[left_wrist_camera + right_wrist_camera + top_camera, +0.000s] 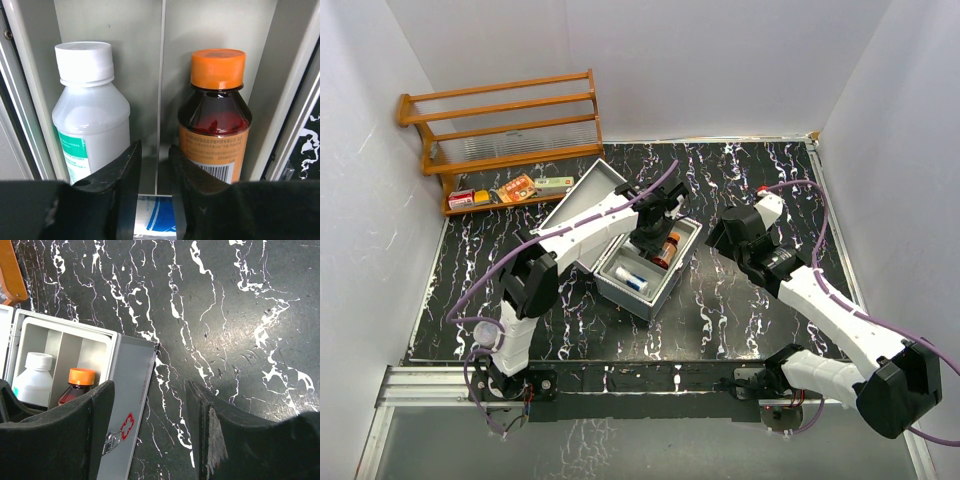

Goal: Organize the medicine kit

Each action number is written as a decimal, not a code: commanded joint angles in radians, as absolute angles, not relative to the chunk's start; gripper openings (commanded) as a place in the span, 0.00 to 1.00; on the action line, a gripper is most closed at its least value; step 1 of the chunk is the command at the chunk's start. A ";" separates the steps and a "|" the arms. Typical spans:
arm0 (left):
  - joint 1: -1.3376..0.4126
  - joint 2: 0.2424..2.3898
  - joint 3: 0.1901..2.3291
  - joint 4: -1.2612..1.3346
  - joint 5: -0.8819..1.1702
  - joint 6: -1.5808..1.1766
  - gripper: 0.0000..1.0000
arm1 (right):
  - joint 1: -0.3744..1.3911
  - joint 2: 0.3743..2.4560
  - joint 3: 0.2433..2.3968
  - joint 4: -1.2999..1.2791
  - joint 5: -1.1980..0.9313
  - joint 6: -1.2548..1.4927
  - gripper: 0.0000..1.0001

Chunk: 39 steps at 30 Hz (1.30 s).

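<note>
The medicine kit [670, 283] stands open in the middle of the counter [240, 315]. Inside it the left pincer [154, 150], slightly parted and empty, sits between the white bottle [90, 115] and the orange-capped bottle [215, 120]. The right pincer [150, 384], released, hovers beside the kit.

white arms [590, 222], black joints [530, 285] (purple cables [823, 235] trailing)

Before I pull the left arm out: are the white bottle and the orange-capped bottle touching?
Apart. The left wrist view shows the white bottle and the orange-capped bottle in separate compartments of the medicine kit, a divider between them.
</note>
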State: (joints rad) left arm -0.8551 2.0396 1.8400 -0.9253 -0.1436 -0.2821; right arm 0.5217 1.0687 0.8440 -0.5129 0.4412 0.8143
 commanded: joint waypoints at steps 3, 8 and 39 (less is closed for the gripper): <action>-0.861 1.949 1.933 -1.001 -0.183 -0.297 0.34 | 0.518 1.038 0.839 -0.466 0.446 0.826 0.57; -0.857 1.916 1.982 -1.040 -0.201 -0.289 0.40 | 0.518 1.037 0.841 -0.465 0.446 0.826 0.57; -0.085 1.423 1.410 -0.552 0.346 -0.176 0.99 | 0.514 1.071 0.833 -0.435 0.401 0.839 0.57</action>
